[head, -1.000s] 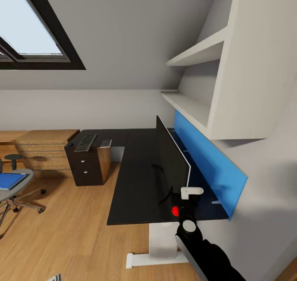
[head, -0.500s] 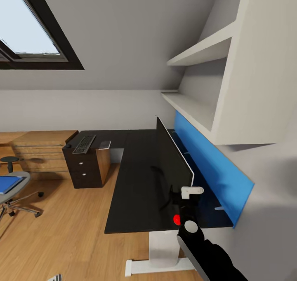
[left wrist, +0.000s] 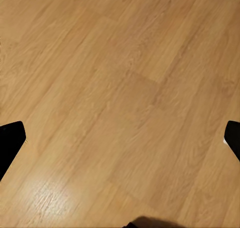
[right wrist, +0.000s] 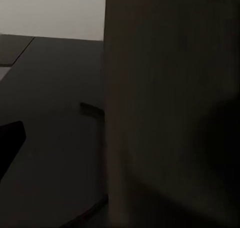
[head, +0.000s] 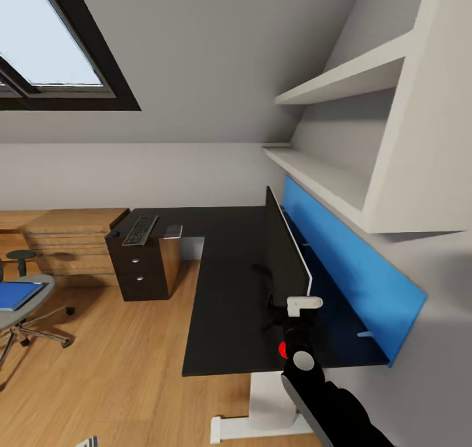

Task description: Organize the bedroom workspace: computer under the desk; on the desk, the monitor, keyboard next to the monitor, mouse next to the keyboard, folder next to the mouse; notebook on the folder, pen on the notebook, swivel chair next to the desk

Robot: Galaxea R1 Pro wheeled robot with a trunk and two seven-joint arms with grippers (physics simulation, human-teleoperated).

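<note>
The right gripper (head: pixel 303 316) is reaching over the near end of the black desk (head: pixel 229 303), right at the edge of the one monitor (head: pixel 286 257), which is standing upright on the desk in front of the blue back panel (head: pixel 354 263). Whether its fingers are clamping the monitor or just sitting beside it, I cannot tell; the right wrist view is dark. The left fingers (left wrist: pixel 11 143) are hanging apart over bare wood floor (left wrist: pixel 120 87), holding nothing. Judging by this, the step in hand is settling the monitor, and doing it well means keeping the panel upright and leaving desk room beside it. One keyboard (head: pixel 139 230) is lying on the drawer cabinet (head: pixel 145 263) at the desk's far end. One blue folder (head: pixel 16 295) is lying on the single swivel chair (head: pixel 29 303), well apart from the desk.
</note>
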